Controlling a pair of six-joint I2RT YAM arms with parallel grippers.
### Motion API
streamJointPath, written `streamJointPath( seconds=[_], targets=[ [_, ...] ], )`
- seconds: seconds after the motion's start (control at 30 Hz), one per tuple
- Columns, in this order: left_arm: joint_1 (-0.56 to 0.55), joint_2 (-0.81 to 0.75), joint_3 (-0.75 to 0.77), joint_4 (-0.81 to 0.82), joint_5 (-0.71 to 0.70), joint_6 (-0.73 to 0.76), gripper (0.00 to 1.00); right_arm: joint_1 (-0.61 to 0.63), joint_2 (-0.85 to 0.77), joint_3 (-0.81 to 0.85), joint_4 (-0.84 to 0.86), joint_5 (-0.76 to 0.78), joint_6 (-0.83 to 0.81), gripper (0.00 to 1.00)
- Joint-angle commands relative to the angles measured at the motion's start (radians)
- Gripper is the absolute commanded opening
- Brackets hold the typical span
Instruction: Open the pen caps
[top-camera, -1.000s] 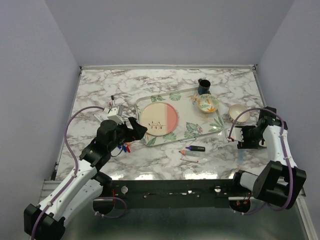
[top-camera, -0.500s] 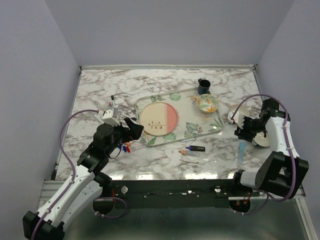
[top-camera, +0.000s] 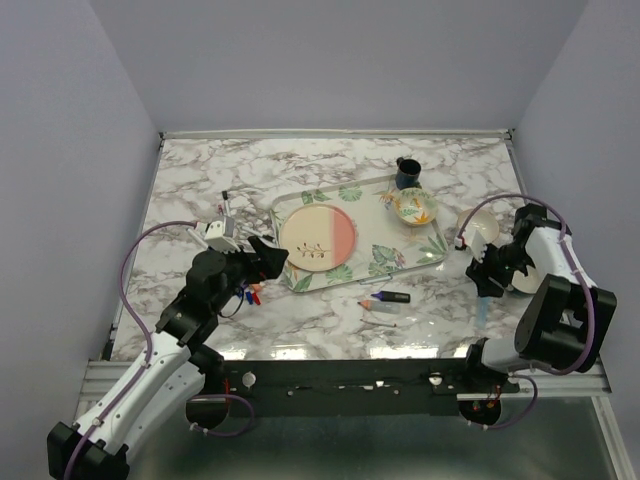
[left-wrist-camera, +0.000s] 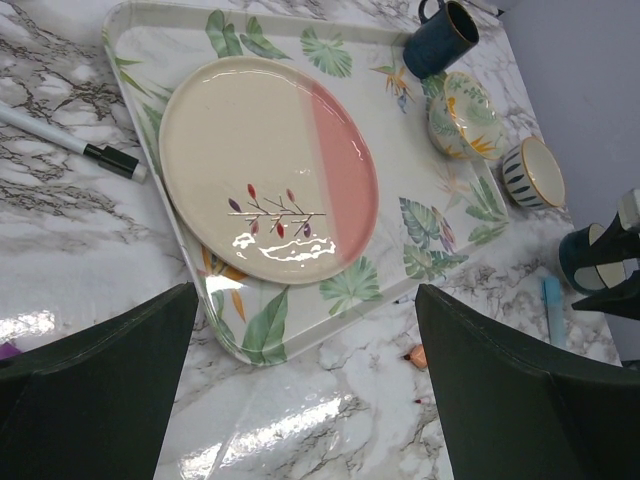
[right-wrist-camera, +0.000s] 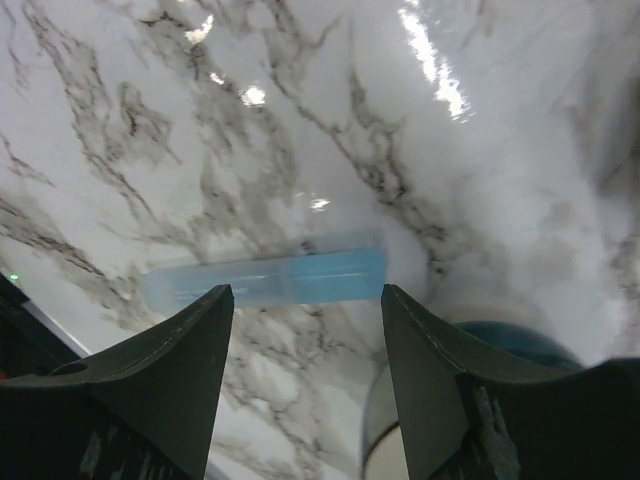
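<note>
Now that the right gripper (right-wrist-camera: 305, 292) is over the light-blue plastic highlighter pen (right-wrist-camera: 270, 281) on the marble table (right-wrist-camera: 150, 120), its fingers partly open, it can grab it.

Bright, even overhead light glares off the marble table (top-camera: 200, 180) (strongest along its near edge), shadows soft.

No readable text, labels, brands or numbers in any view. Plate (left-wrist-camera: 265, 170) and tray (left-wrist-camera: 400, 160) carry decoration only: twig motif, leaves. No legible print on white marker (left-wrist-camera: 70, 140) or light-blue highlighter (right-wrist-camera: 270, 280).
</note>
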Motion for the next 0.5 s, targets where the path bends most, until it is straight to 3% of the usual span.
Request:
streamJointPath(
  seconds=[0.0,0.27,0.47],
  targets=[
    [0.005,-0.006,-0.006,0.027,0.006,-0.001,0.99,-0.007,-0.071,-0.091,-0.024,0.081,0.187,0.68],
    [0.004,-0.020,-0.013,0.025,0.009,-0.005,0.99,-0.007,-0.045,-0.100,-0.010,0.116,0.400,0.69],
    [0.004,-0.044,-0.021,0.027,0.006,-0.010,0.99,-0.008,-0.024,-0.123,0.016,0.185,0.471,0.71]
  ],
)
